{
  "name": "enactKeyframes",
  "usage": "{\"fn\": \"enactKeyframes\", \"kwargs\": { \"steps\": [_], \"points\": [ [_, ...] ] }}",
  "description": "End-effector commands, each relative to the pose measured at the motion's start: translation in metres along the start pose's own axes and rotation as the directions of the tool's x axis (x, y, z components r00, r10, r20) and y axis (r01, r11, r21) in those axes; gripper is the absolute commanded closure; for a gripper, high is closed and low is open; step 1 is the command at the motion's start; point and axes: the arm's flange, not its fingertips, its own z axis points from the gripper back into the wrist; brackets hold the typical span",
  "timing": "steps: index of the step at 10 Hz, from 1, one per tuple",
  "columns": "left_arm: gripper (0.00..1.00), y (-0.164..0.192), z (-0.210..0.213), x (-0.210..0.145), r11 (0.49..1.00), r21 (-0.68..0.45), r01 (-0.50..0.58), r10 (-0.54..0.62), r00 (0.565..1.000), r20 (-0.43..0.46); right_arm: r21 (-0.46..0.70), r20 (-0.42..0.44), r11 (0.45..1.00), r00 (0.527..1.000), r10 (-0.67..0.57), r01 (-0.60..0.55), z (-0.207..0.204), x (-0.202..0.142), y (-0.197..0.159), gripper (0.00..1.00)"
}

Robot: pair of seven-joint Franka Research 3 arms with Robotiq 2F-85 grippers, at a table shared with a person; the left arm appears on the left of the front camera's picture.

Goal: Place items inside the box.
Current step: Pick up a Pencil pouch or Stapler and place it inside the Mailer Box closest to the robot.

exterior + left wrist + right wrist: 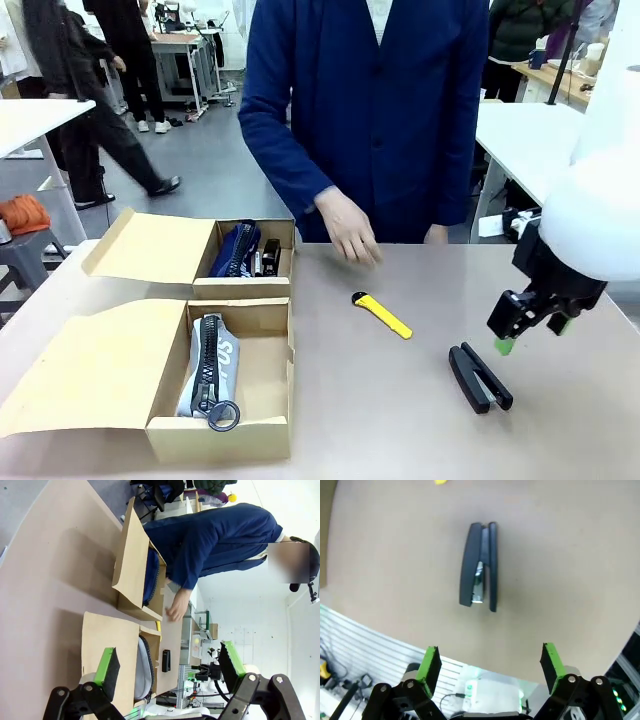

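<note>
Yellow utility knife [382,315] on table [400,435] | right gripper [491,661] spread, hovering near long black stapler [480,377] | left gripper [169,661] spread, empty

grey zip pouch [208,365]: large white letters on its side, perhaps "so", creased and not certain; it lies in the near box [250,440] at the near left corner of the worktop [400,430]
navy zip pouch [233,250]: white print, too small to read; in the far box [240,288] by the left edge
</note>
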Motion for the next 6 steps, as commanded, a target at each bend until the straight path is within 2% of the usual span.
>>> {"fn": "enactKeyframes", "kwargs": {
  "steps": [1, 2, 3, 4, 5, 6],
  "points": [
    [0.0, -0.001, 0.0, -0.001, 1.0, -0.02, 0.015, -0.015, 1.0, 0.007, 0.112, -0.02, 0.993, 0.999, -0.029, 0.032, -0.016, 0.002, -0.025, 0.0],
    [0.0, -0.001, 0.0, -0.001, 1.0, -0.02, 0.015, -0.015, 1.0, 0.007, 0.453, 0.118, 0.884, 0.975, -0.188, 0.116, 0.006, -0.034, -0.081, 0.0],
    [0.0, -0.001, 0.0, -0.001, 1.0, -0.02, 0.015, -0.015, 1.0, 0.007, 0.607, 0.081, 0.751, 0.92, -0.384, 0.26, 0.023, -0.079, -0.13, 0.0],
    [0.0, -0.001, 0.0, -0.001, 1.0, -0.02, 0.015, -0.015, 1.0, 0.007, 0.76, 0.077, 0.588, 0.86, -0.505, 0.277, 0.03, -0.124, -0.164, 0.0],
    [0.0, -0.001, 0.0, -0.001, 1.0, -0.02, 0.015, -0.015, 1.0, 0.007, 0.812, 0.074, 0.506, 0.809, -0.584, 0.291, 0.022, -0.151, -0.178, 0.0],
    [0.0, -0.001, 0.0, -0.001, 1.0, -0.02, 0.015, -0.015, 1.0, 0.007, 0.825, 0.07, 0.484, 0.796, -0.601, 0.292, 0.008, -0.16, -0.18, 0.0]
  ]
}}
